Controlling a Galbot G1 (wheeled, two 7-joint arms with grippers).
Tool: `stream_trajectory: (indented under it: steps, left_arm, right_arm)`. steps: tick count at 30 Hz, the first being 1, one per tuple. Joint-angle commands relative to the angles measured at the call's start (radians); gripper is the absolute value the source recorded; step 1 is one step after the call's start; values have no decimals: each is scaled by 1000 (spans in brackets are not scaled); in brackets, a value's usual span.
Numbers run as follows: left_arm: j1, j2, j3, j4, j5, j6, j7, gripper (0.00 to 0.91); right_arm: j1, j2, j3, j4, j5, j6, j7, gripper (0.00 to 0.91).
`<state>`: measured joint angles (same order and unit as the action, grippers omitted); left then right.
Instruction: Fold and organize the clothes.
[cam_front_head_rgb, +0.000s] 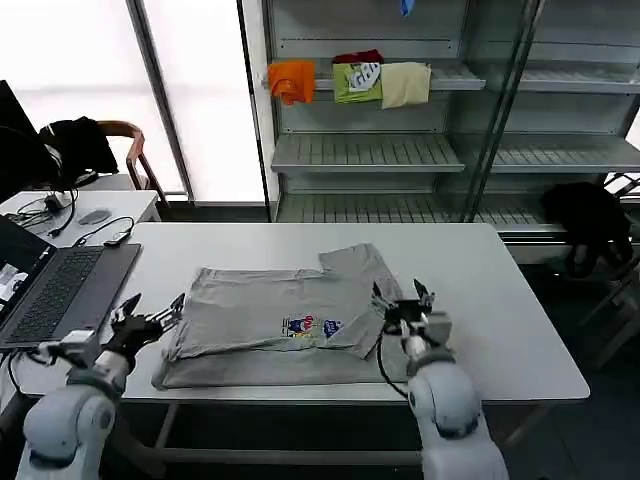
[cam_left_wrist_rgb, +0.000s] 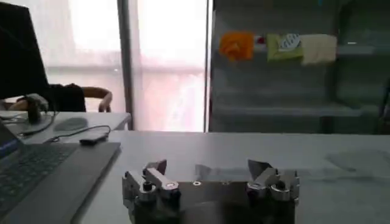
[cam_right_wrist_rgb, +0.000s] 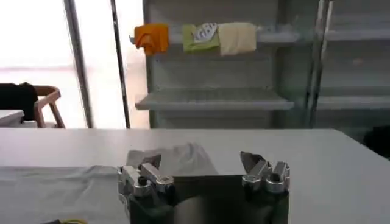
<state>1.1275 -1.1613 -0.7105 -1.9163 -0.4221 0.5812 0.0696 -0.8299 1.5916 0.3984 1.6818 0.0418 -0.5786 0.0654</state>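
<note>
Head view gives us the whole layout: a white tabletop (cam_front_head_rgb: 500, 300) with a light grey shirt (cam_front_head_rgb: 270, 320) lying flat near its front edge, about midway along it. The shirt is partly folded, one sleeve turned up toward the far edge, and its small multicoloured print (cam_front_head_rgb: 308, 326) faces up near the middle of the cloth. Our left tool (cam_front_head_rgb: 150, 318) sits just beside the shirt's left border, well above the tabletop, fingers spread wide and holding nothing. Our right tool (cam_front_head_rgb: 403, 300) sits at the shirt's right border, also spread wide and empty; whether it touches the cloth we cannot tell. A laptop (cam_front_head_rgb: 55, 290) lies by the tabletop's left edge.

Left wrist view adds what the head view cannot: the left tool (cam_left_wrist_rgb: 207, 169) seen from behind, its two fingers (cam_left_wrist_rgb: 155, 167) well apart, with bare tabletop (cam_left_wrist_rgb: 256, 149) ahead of it and the laptop (cam_left_wrist_rgb: 36, 176) alongside.

Right wrist view shows the right tool (cam_right_wrist_rgb: 201, 163) with a wide gap between its fingers (cam_right_wrist_rgb: 251, 161), and the grey shirt (cam_right_wrist_rgb: 73, 189) spread beside and ahead of it, a raised fold visible through that gap.

Both wrist views and the head view share the shelf behind, with orange (cam_front_head_rgb: 291, 78), green (cam_front_head_rgb: 357, 80) and beige (cam_front_head_rgb: 405, 83) clothes on it.
</note>
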Motion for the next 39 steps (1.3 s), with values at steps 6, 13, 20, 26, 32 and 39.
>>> stream_trajectory:
  steps: [6, 13, 20, 26, 32, 39]
  left_arm:
    - [-452, 80, 243, 568, 118, -2, 87, 907]
    - [-514, 53, 278, 691, 155, -2, 119, 907]
    - [-536, 15, 280, 717, 179, -2, 123, 907]
    - [-542, 6, 277, 726, 195, -3, 126, 907]
    - [-545, 1, 275, 736, 210, -3, 129, 907]
    - [-544, -6, 265, 744, 211, -4, 132, 736]
  right_arm:
    - [424, 66, 47, -619, -91, 58, 9, 907]
    - [443, 66, 46, -710, -109, 129, 9, 907]
    - [451, 66, 33, -751, -103, 165, -8, 907]
    - [455, 66, 26, -788, -111, 182, -43, 907]
    - [444, 66, 16, -806, -130, 202, -70, 867]
    - [437, 66, 13, -828, -139, 212, -102, 605]
